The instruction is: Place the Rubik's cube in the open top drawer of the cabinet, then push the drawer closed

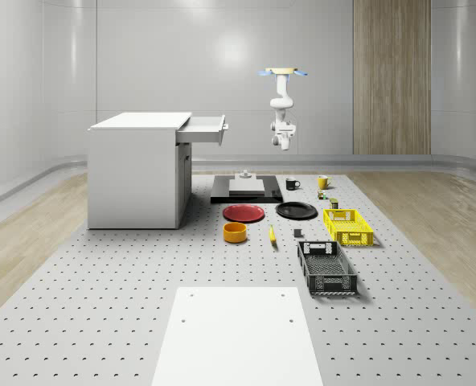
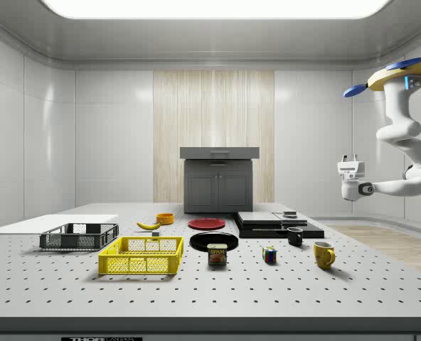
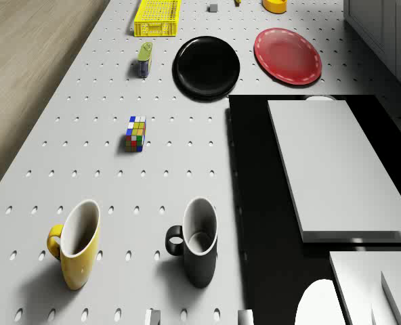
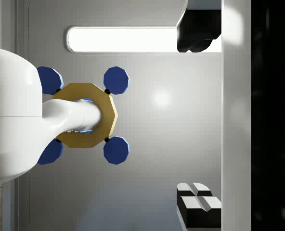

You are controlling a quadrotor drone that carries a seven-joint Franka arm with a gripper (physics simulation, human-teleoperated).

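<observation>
1. Cabinet (image 1: 133, 173) was the biggest task item: a white-topped block on the table (image 1: 101, 322) at the whole-scene view's left. Its top drawer (image 1: 203, 129) was pulled out toward the right. The side view met the cabinet head-on and showed it grey, with the drawer front (image 2: 219, 153) jutting forward. In neither view could the drawer's inside be seen.
2. The drone (image 1: 282, 72) hovered high over the table's far end, to the right of the drawer in the whole-scene view, with the arm hanging below it. In the side view its body (image 2: 402, 71) was cut off by the right edge. The wrist view looked up at its yellow underside (image 4: 92, 115) and four blue rotors, partly covered by a white arm link.
3. The gripper (image 2: 349, 159) hung in mid-air, well above the table and clear of everything. In the wrist view its fingers (image 4: 198, 207) stood wide apart, released, with nothing between them.
4. The Rubik's cube (image 3: 136, 133) stood on the table, well apart from the cabinet. The drone view showed its white, blue, yellow, red and green tiles. It lay between the can (image 3: 144, 59) and the two mugs, yellow (image 3: 75, 247) and black (image 3: 197, 244). The side view showed the cube (image 2: 269, 255) as a small block whose colours could still be made out.
</observation>
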